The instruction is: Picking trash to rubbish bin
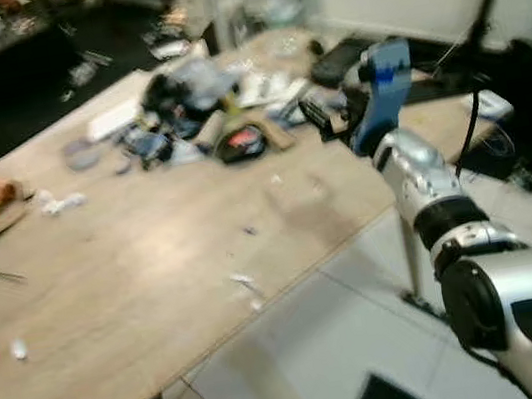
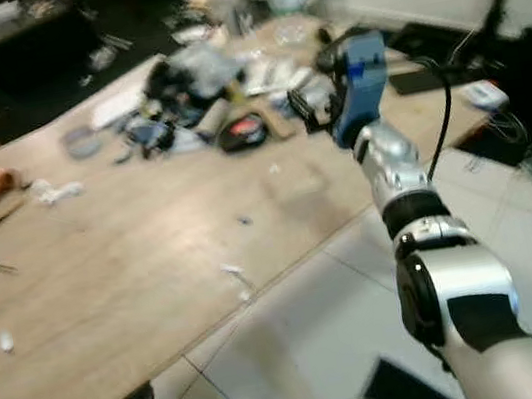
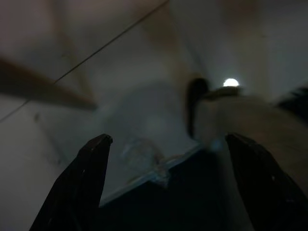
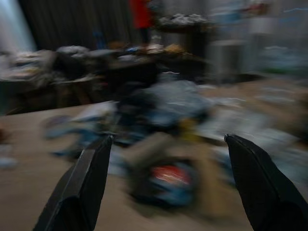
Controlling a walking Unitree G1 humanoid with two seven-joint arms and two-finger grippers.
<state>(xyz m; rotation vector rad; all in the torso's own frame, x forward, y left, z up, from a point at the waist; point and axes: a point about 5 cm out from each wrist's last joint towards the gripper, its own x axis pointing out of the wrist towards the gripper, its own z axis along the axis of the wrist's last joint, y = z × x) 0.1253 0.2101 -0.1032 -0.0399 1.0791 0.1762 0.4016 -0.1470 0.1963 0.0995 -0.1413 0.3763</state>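
Left gripper (image 3: pixel 166 180) fingers (image 3: pixel 79 185) spread above dim floor (image 3: pixel 120 72).

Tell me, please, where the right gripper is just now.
The right gripper is raised over the table's right side, fingers open, facing the clutter pile.

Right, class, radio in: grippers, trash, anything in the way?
Right gripper open, raised over table, facing trash pile. Left gripper open, hanging low by the floor. Nothing grasped. No rubbish bin identified.
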